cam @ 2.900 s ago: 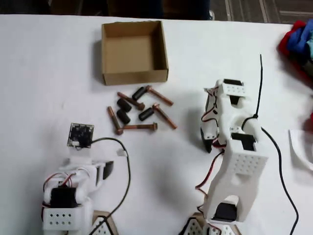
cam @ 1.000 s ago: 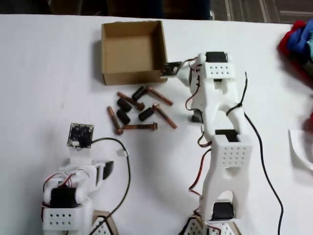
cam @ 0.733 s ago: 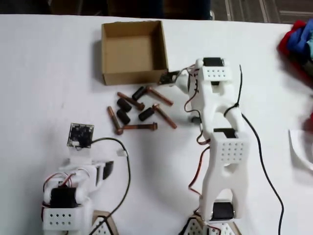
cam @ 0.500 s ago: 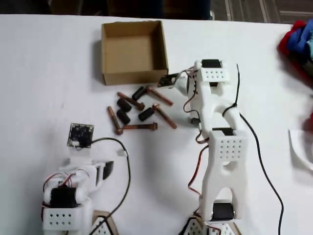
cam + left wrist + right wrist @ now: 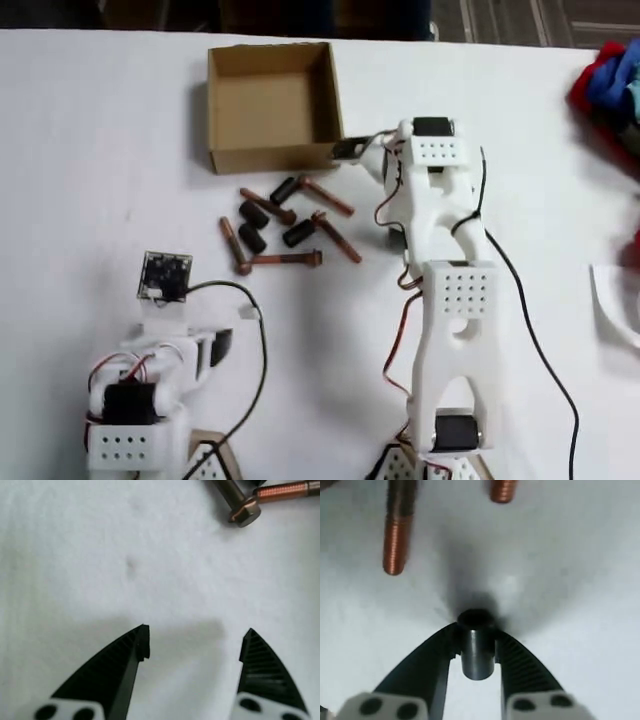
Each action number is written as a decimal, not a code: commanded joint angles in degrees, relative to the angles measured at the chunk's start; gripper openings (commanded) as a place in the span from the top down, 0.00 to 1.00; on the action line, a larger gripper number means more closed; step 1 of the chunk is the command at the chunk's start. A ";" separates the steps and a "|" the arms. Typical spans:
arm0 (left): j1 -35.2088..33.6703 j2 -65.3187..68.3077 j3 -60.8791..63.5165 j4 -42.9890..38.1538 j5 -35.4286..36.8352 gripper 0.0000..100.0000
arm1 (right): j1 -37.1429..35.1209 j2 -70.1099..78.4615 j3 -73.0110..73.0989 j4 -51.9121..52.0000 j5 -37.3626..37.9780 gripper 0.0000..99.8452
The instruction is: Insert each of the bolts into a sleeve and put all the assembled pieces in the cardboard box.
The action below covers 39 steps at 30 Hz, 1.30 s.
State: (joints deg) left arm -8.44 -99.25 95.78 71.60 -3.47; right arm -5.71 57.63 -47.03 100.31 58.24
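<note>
1. The right claw (image 5: 476, 634) is clamped tight on a sleeve (image 5: 478, 652). It's a short, smooth black tube with a finger pressed to each side, and its hollow open end faces away from the wrist.
2. Just past that open end, two copper-coloured threaded bolt ends (image 5: 395, 545) lie on the white surface (image 5: 580, 580).
3. From above, that same claw (image 5: 349, 149) sits to the right of the bolt pile, nearer the robot than the open-topped cardboard box (image 5: 275, 158).
4. The pile lies near the box's front wall: five copper bolts (image 5: 335, 237) with hex heads, and four loose sleeves (image 5: 253, 213), all black, scattered among them.
5. The left claw (image 5: 195, 635) is spread wide over bare surface, with a bolt head (image 5: 245, 512) lying farther off.
</note>
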 commanded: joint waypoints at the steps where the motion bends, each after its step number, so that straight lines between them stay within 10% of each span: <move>1: 0.70 0.26 0.84 -0.44 0.53 0.69 | 0.04 0.48 -2.99 0.66 -18.02 0.98; 6: 0.70 0.26 0.84 -0.44 0.53 0.69 | -0.22 0.75 -4.22 0.66 -36.84 0.98; 16: 0.70 0.26 0.84 -0.44 0.53 0.69 | 0.31 0.40 -3.78 0.84 -27.52 0.82; 26: 0.70 0.26 0.84 -0.44 0.53 0.69 | 2.68 0.48 -3.60 0.92 -11.87 0.83; 39: 0.70 0.26 0.84 -0.44 0.53 0.69 | 2.86 0.92 2.46 0.84 -9.32 0.86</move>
State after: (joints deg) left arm -8.44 -99.25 95.78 71.60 -3.47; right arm -5.27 57.80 -45.45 100.57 48.40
